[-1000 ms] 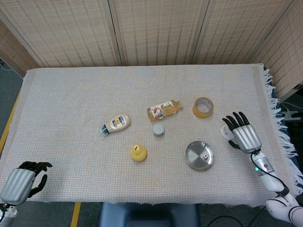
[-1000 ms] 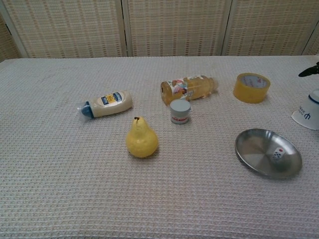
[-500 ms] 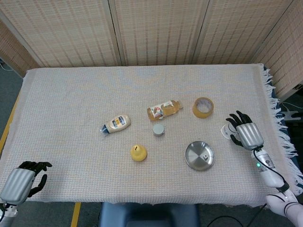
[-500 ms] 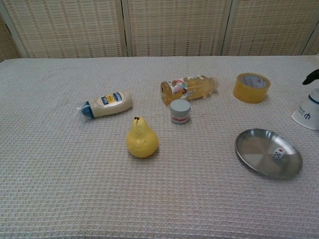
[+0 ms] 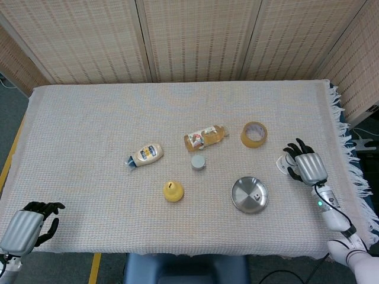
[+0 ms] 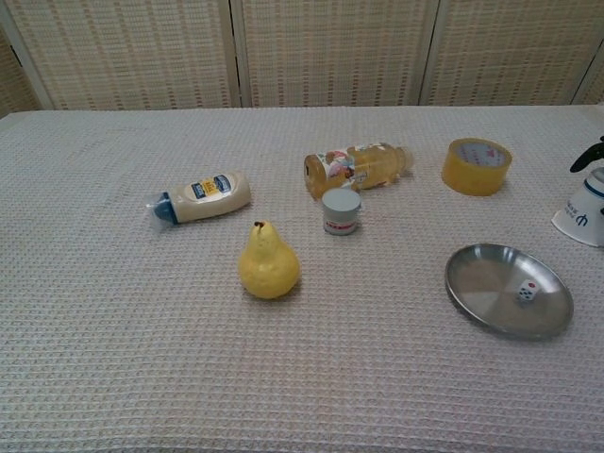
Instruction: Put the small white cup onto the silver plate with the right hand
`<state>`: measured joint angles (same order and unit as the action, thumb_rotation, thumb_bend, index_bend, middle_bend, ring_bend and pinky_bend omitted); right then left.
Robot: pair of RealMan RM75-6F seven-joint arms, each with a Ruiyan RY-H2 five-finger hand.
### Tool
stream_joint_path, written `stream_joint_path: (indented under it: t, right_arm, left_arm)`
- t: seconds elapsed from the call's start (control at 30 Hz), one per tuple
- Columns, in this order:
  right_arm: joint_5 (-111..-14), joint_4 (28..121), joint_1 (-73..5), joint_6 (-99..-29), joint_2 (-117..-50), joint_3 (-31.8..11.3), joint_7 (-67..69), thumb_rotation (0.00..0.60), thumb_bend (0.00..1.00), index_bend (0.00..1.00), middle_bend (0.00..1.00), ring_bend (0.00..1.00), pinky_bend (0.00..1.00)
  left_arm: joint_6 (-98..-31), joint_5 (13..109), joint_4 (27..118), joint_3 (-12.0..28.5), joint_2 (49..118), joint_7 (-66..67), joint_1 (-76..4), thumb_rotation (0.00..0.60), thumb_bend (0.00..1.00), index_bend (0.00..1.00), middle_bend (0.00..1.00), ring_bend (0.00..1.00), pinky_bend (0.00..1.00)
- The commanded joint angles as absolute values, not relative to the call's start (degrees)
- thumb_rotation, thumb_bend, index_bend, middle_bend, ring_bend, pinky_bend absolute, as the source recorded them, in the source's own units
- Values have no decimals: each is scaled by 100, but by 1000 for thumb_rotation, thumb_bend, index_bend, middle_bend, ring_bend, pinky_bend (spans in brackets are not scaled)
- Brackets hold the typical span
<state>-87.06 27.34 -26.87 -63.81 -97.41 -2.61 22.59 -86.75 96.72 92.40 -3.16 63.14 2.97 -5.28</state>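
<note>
The small white cup [image 6: 583,213] with a blue band stands on the cloth at the far right, partly cut off by the frame edge. In the head view the cup [image 5: 284,165] peeks out at the left side of my right hand [image 5: 305,165], which hovers over it with fingers arched down; one dark fingertip [image 6: 587,158] shows just above the cup. I see no firm grip. The silver plate [image 5: 240,195] [image 6: 481,278] lies to the left of and nearer than the cup, with a small die [image 6: 526,292] in it. My left hand [image 5: 26,228] hovers over the near left table edge, fingers curled, holding nothing.
A yellow tape roll [image 6: 476,165] lies behind the plate. A juice bottle [image 6: 357,167] on its side, a small lidded jar [image 6: 341,210], a yellow pear [image 6: 268,262] and a mayonnaise bottle [image 6: 202,197] occupy the middle. The fringed table edge [image 5: 349,165] runs just right of my right hand.
My right hand has shifted a little to the right and its fingers have curled down over the cup. The cup, the plate and the left hand have not moved.
</note>
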Motion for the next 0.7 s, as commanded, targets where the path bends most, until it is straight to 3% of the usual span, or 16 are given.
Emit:
stream_joint_path:
  t: [0.03, 0.23, 0.47, 0.7]
  right_arm:
    - [-8699, 2526, -2698, -6353, -9890, -250, 2353, 600, 306, 280, 197, 57, 329]
    - [-8682, 2182, -2694, -6384, -10096, -257, 2433, 600, 306, 339, 273, 145, 464]
    - [-8611, 1895, -2657, -6746, -10302, -373, 2445, 600, 306, 515, 457, 369, 678]
    - [-8647, 2041, -2622, -7227, -10272, -408, 2498, 600, 306, 574, 503, 420, 726]
  left_arm:
    - [-8677, 9669, 9239, -313, 6313, 293, -528, 600, 514, 375, 469, 423, 381]
    - [-8677, 9674, 9239, -317, 6307, 287, -528, 600, 514, 375, 470, 423, 381]
    - [-8676, 9666, 9240, -312, 6309, 287, -529, 600, 514, 375, 470, 423, 381]
    - [-8678, 9673, 9241, -312, 6307, 283, -531, 600, 514, 375, 470, 423, 381]
